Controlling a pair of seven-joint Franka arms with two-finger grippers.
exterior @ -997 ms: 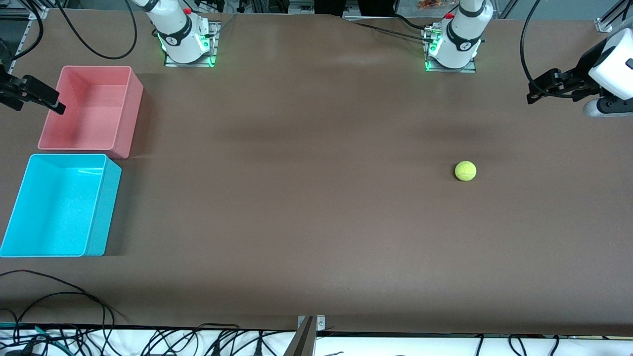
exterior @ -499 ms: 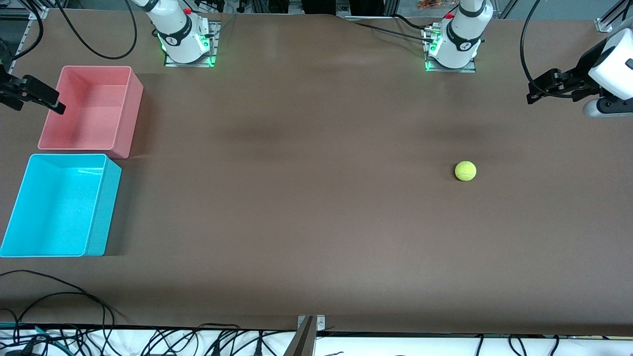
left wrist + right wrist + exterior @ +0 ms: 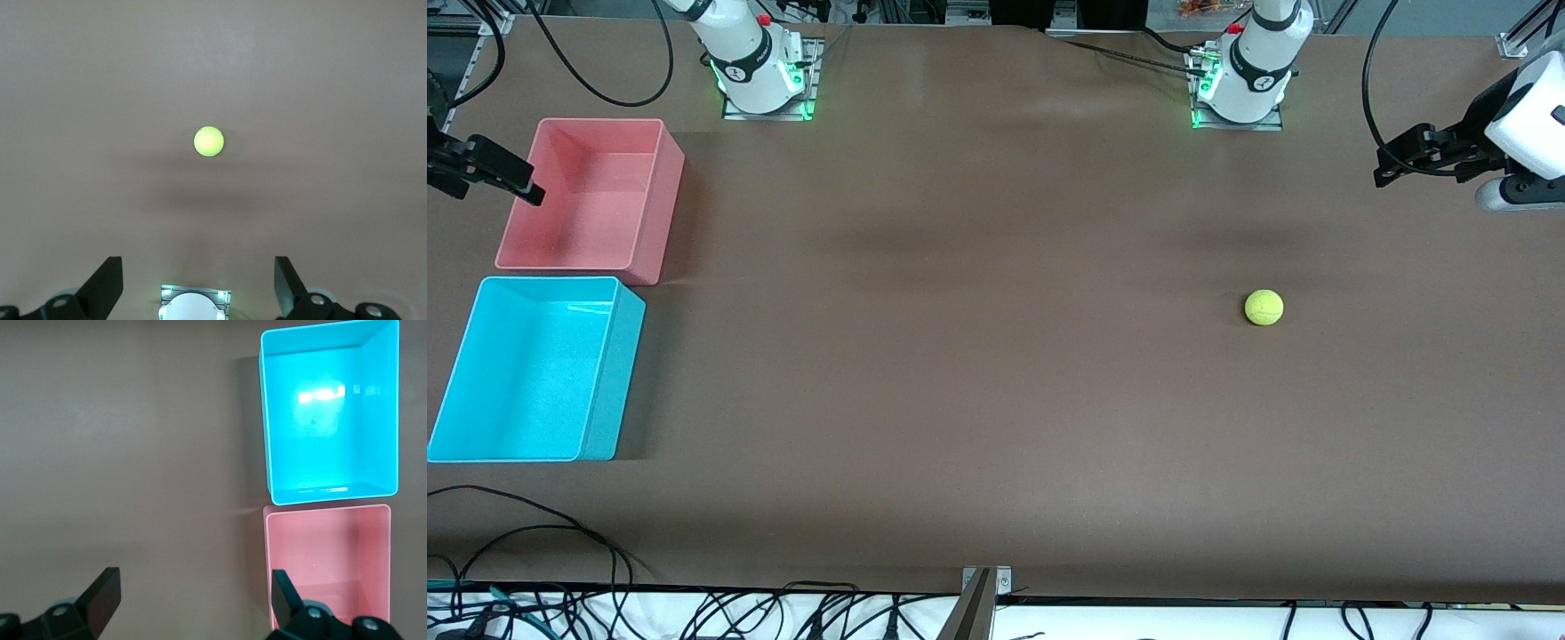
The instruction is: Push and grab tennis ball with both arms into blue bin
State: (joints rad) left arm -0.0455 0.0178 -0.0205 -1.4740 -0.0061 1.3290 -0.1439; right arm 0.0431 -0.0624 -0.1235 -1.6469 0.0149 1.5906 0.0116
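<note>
The tennis ball lies on the brown table toward the left arm's end; it also shows in the left wrist view. The blue bin stands empty at the right arm's end and also shows in the right wrist view. My left gripper hangs open and empty high over the table's left arm's end, well apart from the ball; its fingers stand wide in the wrist view. My right gripper hangs open and empty high over the table by the inner edge of the pink bin, its fingers wide.
An empty pink bin stands beside the blue bin, farther from the front camera, and shows in the right wrist view. The green-lit arm bases stand along the table's back edge. Cables and a metal bracket lie along its front edge.
</note>
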